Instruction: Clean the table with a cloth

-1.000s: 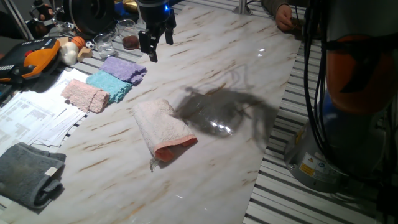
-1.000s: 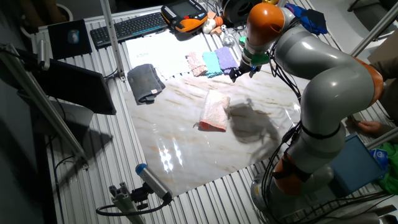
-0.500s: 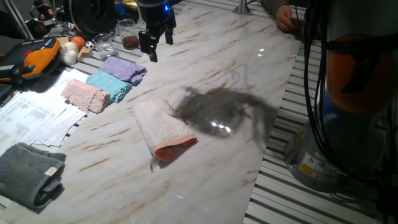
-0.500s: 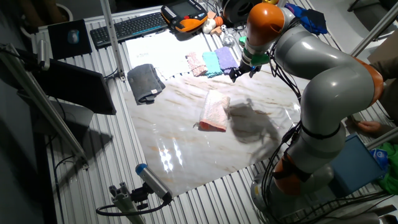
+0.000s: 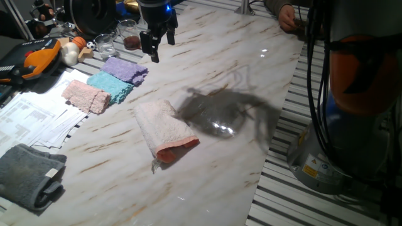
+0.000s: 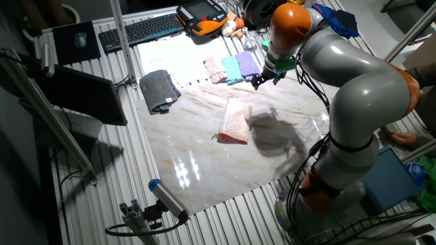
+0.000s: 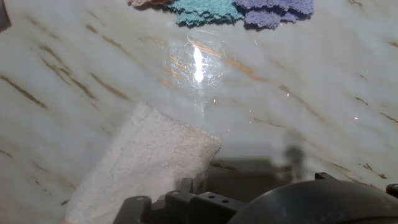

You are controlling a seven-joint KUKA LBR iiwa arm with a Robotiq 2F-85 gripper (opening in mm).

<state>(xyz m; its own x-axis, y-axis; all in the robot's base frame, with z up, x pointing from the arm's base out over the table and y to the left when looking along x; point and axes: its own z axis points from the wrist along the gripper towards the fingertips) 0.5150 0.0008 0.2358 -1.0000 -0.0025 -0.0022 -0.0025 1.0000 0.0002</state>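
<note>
**Gripper raised above the far part of the table, towel lying untouched mid-surface**

The two-finger black gripper hangs in the air above the large white marble-look table with brown-grey veins, near its far edge. Its fingers stand apart with nothing between them.

The folded pale pinkish-white terry cloth with an orange-red edge lies flat around the middle of the table, well apart from the gripper. In the hand view its fluffy corner fills the lower left.

Along the left edge of the table sit three smaller folded cloths side by side: a salmon-pink cloth, a teal cloth and a lilac cloth. A folded grey towel lies at the near left corner, partly on white printed papers.

The grey arm with orange joints arches over the table from its right side, casting a dark shadow just beside the cloth.
</note>
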